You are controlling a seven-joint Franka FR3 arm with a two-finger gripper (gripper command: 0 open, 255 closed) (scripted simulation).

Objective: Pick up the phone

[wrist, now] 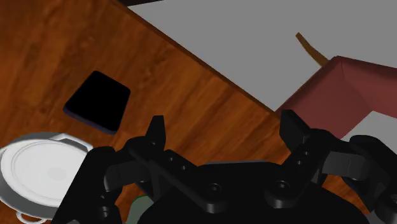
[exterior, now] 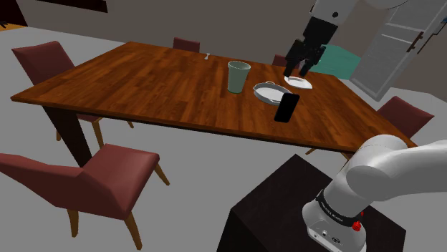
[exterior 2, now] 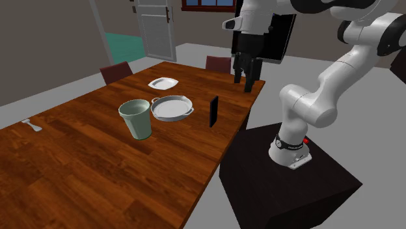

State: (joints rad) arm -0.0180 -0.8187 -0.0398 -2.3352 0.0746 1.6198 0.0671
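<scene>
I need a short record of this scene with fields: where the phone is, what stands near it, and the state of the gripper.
phone: black, standing upright on the table, near its edge by the stand
nearest thing: white dish, apart from the phone
cup: green, upright, beside the dish
plate: small, white, next to the dish
gripper: open, empty, in the air above the table

The black phone sits near the wooden table's edge, just beside a white dish.

On the wooden bench a white dish lies near the tool; a green cup (upright) stands just beyond it.
</scene>
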